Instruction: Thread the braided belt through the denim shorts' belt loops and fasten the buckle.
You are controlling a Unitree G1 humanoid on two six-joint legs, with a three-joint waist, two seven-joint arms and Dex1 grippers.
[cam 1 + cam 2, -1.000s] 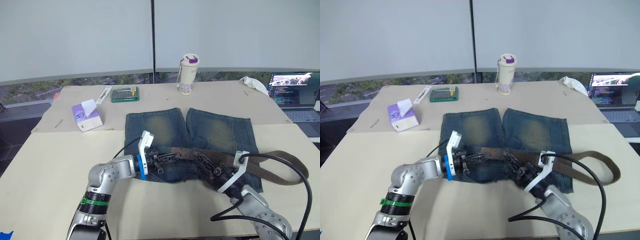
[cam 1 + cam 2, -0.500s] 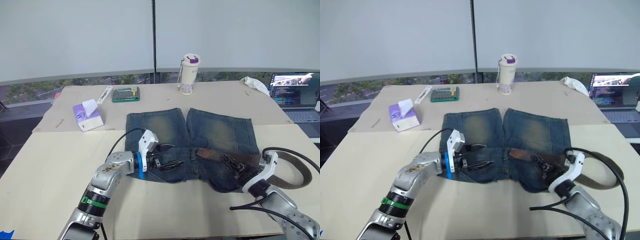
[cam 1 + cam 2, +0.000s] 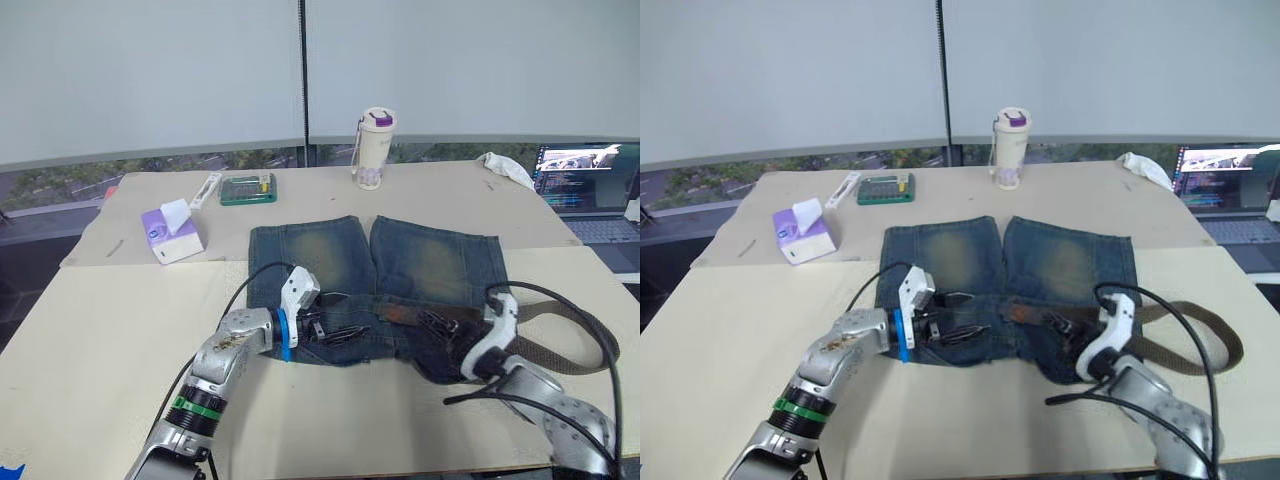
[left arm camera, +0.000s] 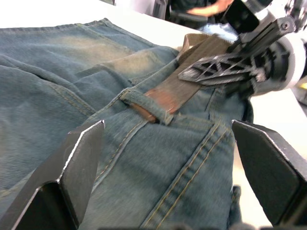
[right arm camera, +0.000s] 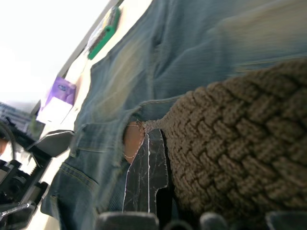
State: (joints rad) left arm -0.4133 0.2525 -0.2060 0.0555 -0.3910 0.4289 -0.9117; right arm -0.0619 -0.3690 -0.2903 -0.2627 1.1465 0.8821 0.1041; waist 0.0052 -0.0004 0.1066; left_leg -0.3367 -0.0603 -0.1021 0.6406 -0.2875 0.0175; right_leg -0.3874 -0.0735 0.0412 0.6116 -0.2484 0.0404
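Lying flat, shorts (image 3: pixel 375 270) carry belt (image 3: pixel 545 325) through one loop (image 4: pixel 146 103); left gripper (image 3: pixel 340 318) fingers apart, right gripper (image 3: pixel 440 335) clamps belt; no legible writing.

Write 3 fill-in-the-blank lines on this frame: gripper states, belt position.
The left gripper hovers over the denim shorts with its fingers ____.
The right gripper is shut on the ____.
The braided belt has its brown tip under a denim belt ____.
Behind the shorts, near the table's far edge, stands a cream ____ with a purple lid.

Missing: open; braided belt; loop; bottle
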